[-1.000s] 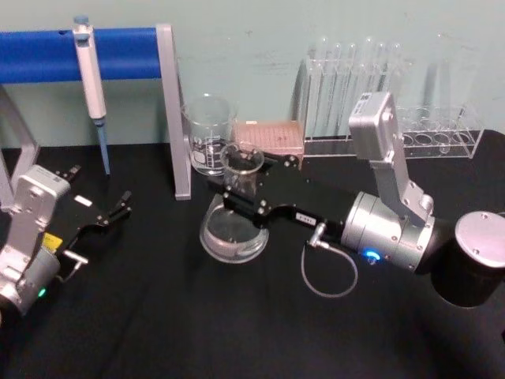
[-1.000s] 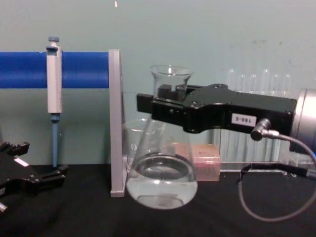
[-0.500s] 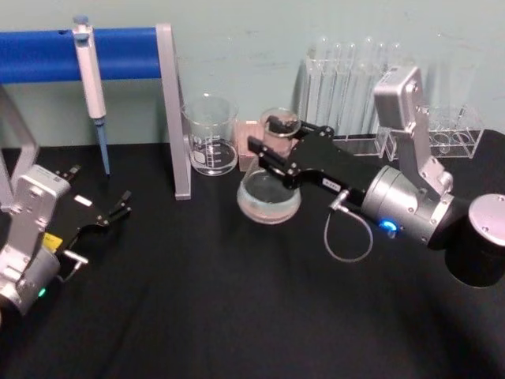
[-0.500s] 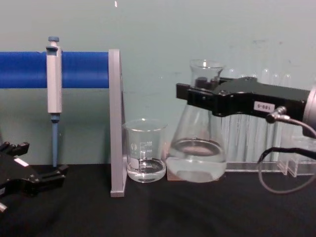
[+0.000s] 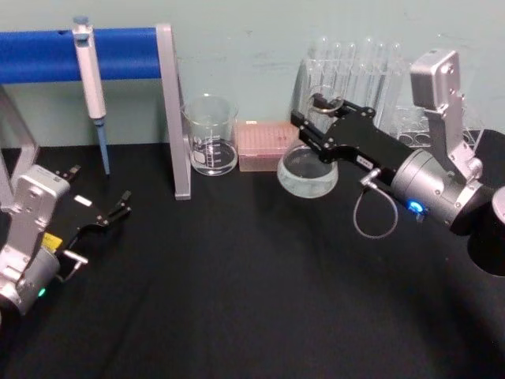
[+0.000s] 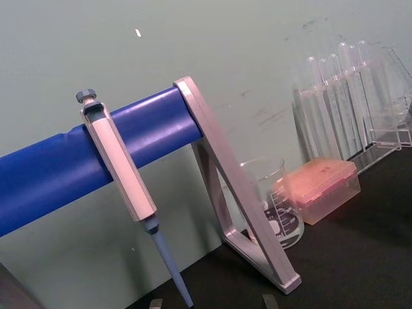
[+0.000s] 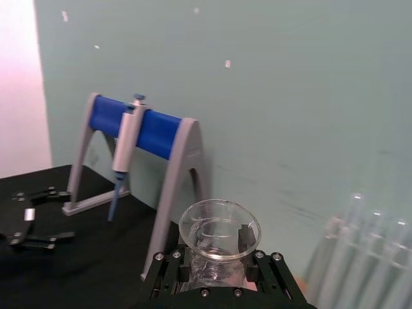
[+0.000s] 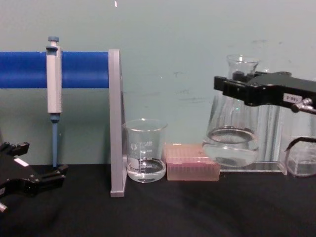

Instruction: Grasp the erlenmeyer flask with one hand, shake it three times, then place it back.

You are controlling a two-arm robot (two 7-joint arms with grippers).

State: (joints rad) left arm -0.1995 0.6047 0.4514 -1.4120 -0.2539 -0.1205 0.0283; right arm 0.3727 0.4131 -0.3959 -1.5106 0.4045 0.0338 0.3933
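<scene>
The black tabletop [image 5: 237, 300] is the biggest thing here, and everything sits on it or over it. At the back on the robot's left stands a tall stand with a fat blue bar and grey legs [image 5: 170, 110].

The right arm with its shiny silver wrist [image 5: 430, 189] reaches in from the right side. Its black blocky right pincer [image 5: 319, 110] is squeezed tight around the thin neck of the clear glass cone-shaped flask [image 5: 308, 172]. In the right wrist view the two fingers press on both sides of the neck, just under the wide rim [image 7: 219, 225].

The left arm [image 5: 28, 237] rests low at the robot's left side. Its black left pincer [image 5: 110, 212] lies near the tabletop with its fingers spread apart, holding nothing.

A clear plastic rack of long thin test tubes [image 5: 355, 71] stands at the back on the right.

The flask hangs in the air in front of that rack, lifted off the tabletop and leaning a little. Some clear water sits in its wide bottom [image 8: 231, 143].

A clear glass beaker with straight sides [image 5: 210, 134] stands just beside the stand's grey leg. A small pink box [image 5: 267, 146] sits between the beaker and the flask. A thin white and blue pipette [image 5: 91, 79] hangs from the blue bar, tip down.
</scene>
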